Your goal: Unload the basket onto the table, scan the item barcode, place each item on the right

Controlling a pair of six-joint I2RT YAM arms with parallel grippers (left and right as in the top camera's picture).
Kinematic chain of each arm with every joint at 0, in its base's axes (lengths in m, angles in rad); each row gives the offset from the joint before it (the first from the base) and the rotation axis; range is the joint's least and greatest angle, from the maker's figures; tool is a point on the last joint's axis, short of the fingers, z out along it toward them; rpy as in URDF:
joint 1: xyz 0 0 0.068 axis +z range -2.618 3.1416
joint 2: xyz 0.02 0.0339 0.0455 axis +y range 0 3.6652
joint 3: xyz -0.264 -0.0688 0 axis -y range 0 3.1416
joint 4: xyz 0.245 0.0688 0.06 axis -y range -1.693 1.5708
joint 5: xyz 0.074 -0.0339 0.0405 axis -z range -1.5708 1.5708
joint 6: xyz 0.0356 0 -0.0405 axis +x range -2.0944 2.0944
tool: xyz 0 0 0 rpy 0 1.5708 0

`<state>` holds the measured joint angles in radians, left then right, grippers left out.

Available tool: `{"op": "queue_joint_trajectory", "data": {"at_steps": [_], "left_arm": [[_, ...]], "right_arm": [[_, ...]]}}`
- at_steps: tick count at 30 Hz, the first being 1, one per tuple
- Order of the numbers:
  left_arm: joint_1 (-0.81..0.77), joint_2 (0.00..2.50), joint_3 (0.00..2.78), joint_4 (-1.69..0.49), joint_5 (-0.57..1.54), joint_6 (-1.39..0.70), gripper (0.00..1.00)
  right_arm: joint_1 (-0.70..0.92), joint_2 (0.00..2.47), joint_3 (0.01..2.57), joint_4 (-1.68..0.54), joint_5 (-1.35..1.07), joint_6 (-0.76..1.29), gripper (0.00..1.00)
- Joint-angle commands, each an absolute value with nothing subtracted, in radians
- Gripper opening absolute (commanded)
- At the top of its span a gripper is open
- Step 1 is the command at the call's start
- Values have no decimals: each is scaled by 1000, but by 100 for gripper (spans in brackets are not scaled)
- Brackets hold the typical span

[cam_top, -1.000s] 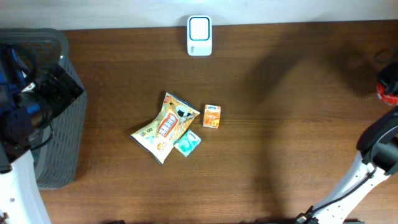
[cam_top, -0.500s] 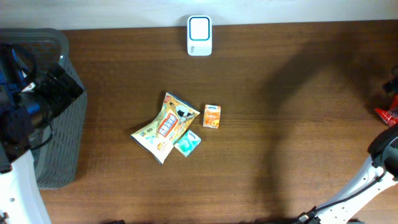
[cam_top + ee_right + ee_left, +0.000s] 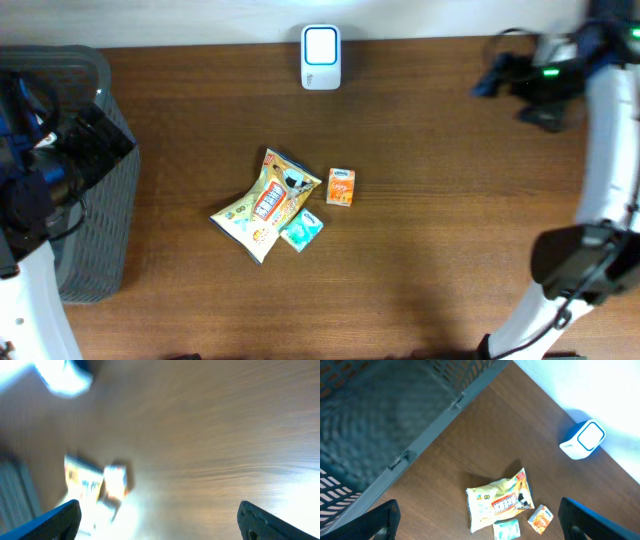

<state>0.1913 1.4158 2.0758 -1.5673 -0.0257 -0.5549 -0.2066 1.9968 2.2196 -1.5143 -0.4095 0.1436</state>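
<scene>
Blur smears our right wrist view, leaving the snack bag (image 3: 82, 481) and orange carton (image 3: 115, 482) unreadable. We see left gripper (image 3: 480, 524) and right gripper (image 3: 160, 522) gaping wide, empty, both cropped by the frame.

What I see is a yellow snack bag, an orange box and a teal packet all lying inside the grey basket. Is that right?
No. The yellow snack bag, orange box and teal packet all lie on the table, outside the grey basket, as the overhead view shows.
</scene>
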Motion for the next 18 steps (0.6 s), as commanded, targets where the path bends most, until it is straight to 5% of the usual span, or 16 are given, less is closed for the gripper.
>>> {"op": "queue_joint_trajectory", "data": {"at_steps": [1,7,13,18], "left_arm": [[195,1414,2075,-1566,-22,-564,99],[195,1414,2075,-1566,-22,-564,99],[195,1414,2075,-1566,-22,-564,99],[195,1414,2075,-1566,-22,-564,99]], "right_arm": [[0,2070,2208,-1560,-413,78,99],[226,2133,2208,-1544,-298,99,99],[426,2207,2208,-1523,-16,362,99],[522,2264,2208,-1486,76,515,57]]}}
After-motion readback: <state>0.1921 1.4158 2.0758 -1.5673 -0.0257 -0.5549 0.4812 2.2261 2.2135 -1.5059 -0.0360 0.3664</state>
